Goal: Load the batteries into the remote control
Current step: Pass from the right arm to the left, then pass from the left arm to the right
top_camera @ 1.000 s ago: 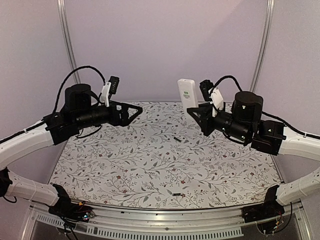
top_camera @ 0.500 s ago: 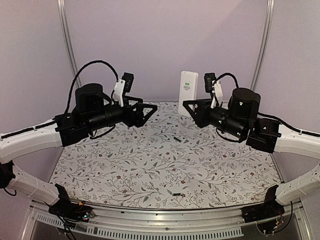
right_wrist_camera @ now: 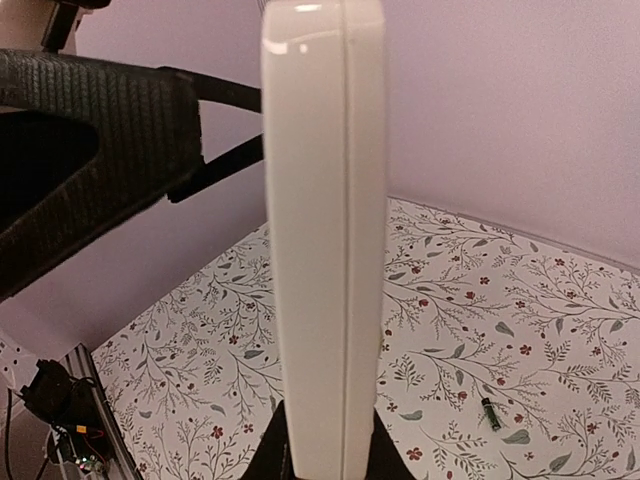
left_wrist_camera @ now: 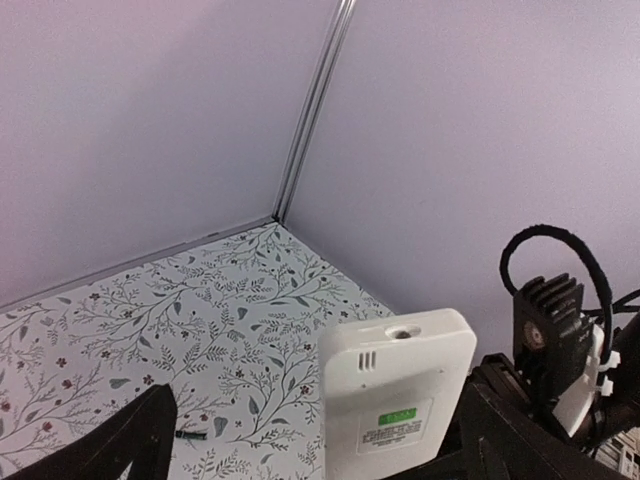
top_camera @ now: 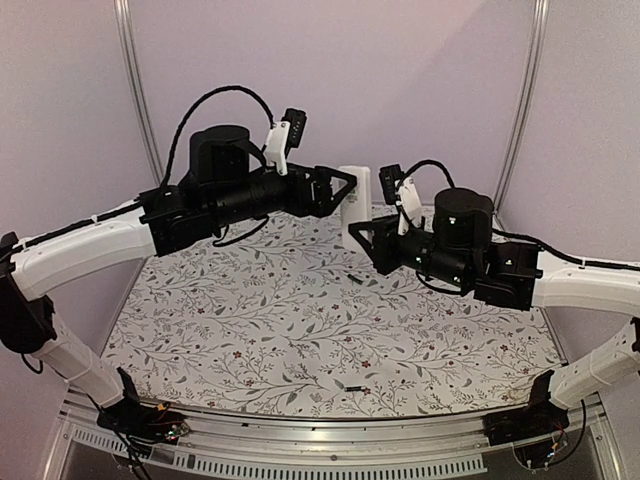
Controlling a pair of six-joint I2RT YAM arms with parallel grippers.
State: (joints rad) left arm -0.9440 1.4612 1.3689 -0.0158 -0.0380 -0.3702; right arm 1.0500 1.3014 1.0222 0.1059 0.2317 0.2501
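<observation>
The right claw point(right_wrist_camera: 322, 455) is closed on the lower end of the slim white rectangular remote control point(top_camera: 360, 205) and holds it in the air above the back of the floral-patterned counter point(top_camera: 250, 330). The remote's long axis stands upright, with its free end pointing up. The right wrist view sees its narrow edge. Its broad side, which carries a small green patch, faces the left wrist camera. The left claw point(top_camera: 345, 190) is level with the remote's upper part, its jaws wide apart and gripping nothing. Whether it touches the remote cannot be told. One small dark cylindrical battery point(top_camera: 354, 279) lies on the counter below the remote. A second dark battery point(top_camera: 358, 388) lies well apart from it, near the front edge.
</observation>
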